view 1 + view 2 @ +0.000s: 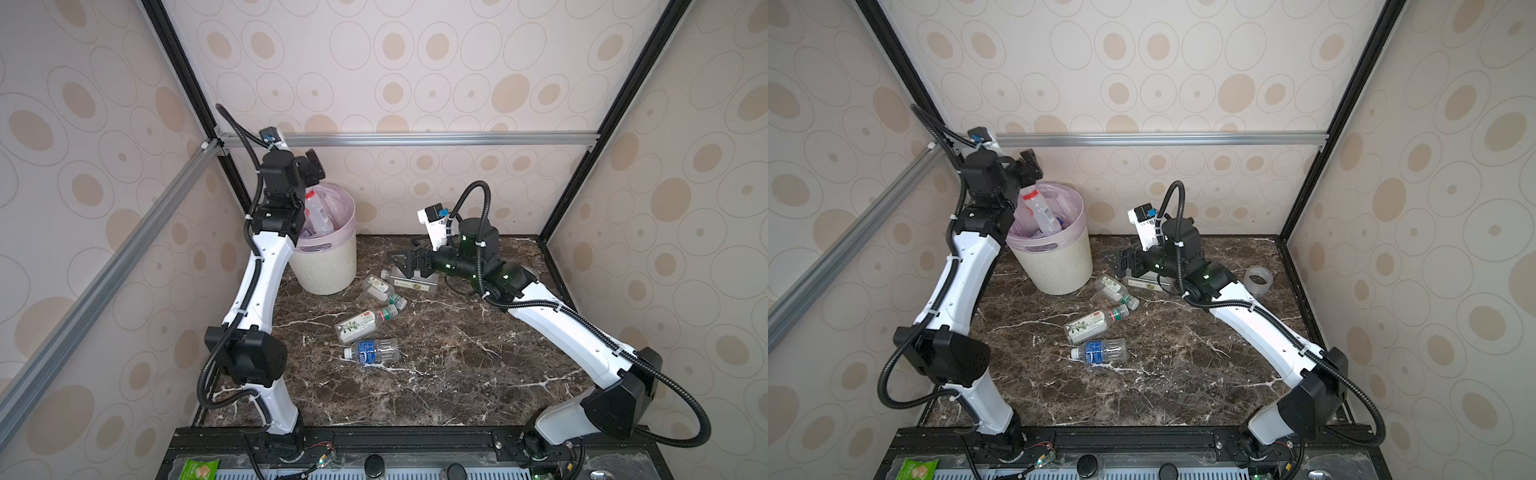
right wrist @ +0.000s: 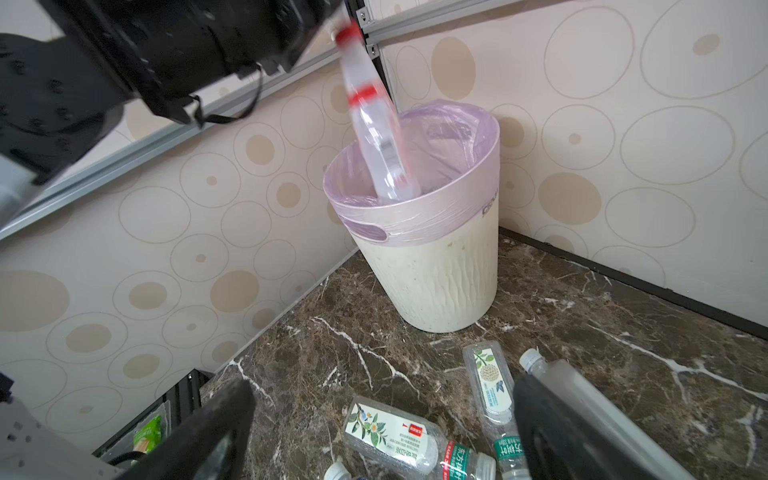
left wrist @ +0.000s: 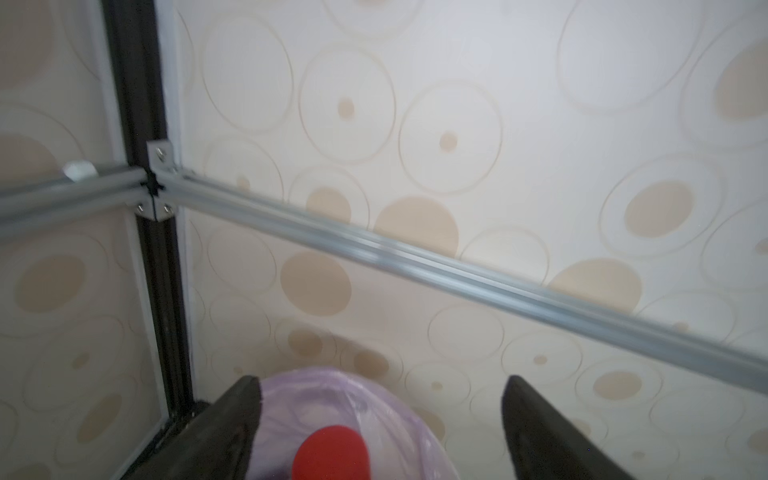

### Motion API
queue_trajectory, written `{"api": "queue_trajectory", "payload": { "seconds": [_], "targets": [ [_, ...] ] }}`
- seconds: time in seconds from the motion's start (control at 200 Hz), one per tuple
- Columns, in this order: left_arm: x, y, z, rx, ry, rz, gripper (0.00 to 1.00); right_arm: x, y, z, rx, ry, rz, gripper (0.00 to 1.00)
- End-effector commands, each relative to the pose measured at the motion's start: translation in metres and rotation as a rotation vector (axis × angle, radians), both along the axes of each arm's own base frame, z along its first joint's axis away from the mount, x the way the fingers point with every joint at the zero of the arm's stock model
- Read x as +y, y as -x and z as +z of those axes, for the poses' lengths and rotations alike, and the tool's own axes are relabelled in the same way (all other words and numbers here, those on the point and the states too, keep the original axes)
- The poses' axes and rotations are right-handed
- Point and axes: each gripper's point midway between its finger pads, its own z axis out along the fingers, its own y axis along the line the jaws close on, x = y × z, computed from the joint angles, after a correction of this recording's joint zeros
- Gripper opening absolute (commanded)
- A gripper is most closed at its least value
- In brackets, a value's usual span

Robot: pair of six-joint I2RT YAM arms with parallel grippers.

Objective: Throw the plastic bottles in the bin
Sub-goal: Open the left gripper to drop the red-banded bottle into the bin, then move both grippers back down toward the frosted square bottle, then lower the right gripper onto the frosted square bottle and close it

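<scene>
The bin (image 1: 328, 272), off-white and ribbed with a lilac liner, stands at the back left in both top views. Above it my left gripper (image 1: 313, 166) is open. Just under its fingers a red-capped clear bottle (image 1: 318, 214) tilts, blurred, with its base inside the bin (image 2: 436, 274). Only its red cap (image 3: 332, 453) shows in the left wrist view, between the spread jaws of the left gripper (image 3: 382, 386). My right gripper (image 1: 409, 262) is open, well above a white-capped bottle (image 2: 582, 399). Three more bottles lie nearby: a small green-capped one (image 1: 382, 291), a floral-labelled one (image 1: 365, 322) and a blue-labelled one (image 1: 374, 351).
A clear tape roll (image 1: 1258, 280) lies on the marble table behind the right arm. The bin stands in the corner under an aluminium rail (image 1: 415, 139). A green packet (image 1: 199, 469) sits on the front ledge, off the table.
</scene>
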Motion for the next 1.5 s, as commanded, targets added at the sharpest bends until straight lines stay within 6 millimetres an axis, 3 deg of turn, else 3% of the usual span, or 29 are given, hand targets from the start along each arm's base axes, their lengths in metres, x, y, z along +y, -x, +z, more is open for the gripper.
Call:
{"api": "queue_trajectory", "payload": {
  "seconds": [0.0,0.075,0.215,0.425,0.595,0.77,1.005,1.175,1.32,1.495],
  "targets": [
    [-0.023,0.044,0.069,-0.127,0.027,-0.091,0.99,-0.002,0.006,-0.007,-0.012,0.032,0.004,1.00],
    [-0.036,0.059,0.086,-0.160,0.031,-0.128,0.99,-0.003,0.006,-0.010,-0.009,0.030,-0.002,1.00],
    [-0.062,0.079,0.100,-0.181,0.028,-0.181,0.99,-0.003,0.005,-0.015,0.007,0.029,-0.011,1.00],
    [-0.088,0.092,0.087,-0.152,0.070,-0.251,0.99,-0.027,-0.008,-0.027,0.016,0.067,-0.143,1.00],
    [-0.129,0.105,0.050,-0.091,0.109,-0.363,0.99,-0.056,-0.038,-0.061,0.120,0.168,-0.219,1.00],
    [-0.162,0.119,-0.012,0.003,0.188,-0.446,0.99,-0.088,-0.075,-0.105,0.172,0.319,-0.290,1.00],
    [-0.197,0.146,-0.094,0.138,0.306,-0.533,0.99,-0.090,-0.113,-0.177,0.242,0.484,-0.175,1.00],
    [-0.195,0.165,-0.137,0.182,0.391,-0.538,0.99,-0.083,-0.126,-0.216,0.236,0.553,-0.114,1.00],
    [-0.180,0.172,-0.148,0.190,0.353,-0.485,0.99,-0.088,-0.134,-0.255,0.288,0.690,-0.084,1.00],
    [-0.185,0.171,-0.166,0.211,0.364,-0.494,0.99,-0.092,-0.146,-0.277,0.237,0.780,-0.076,1.00]
  ]
}}
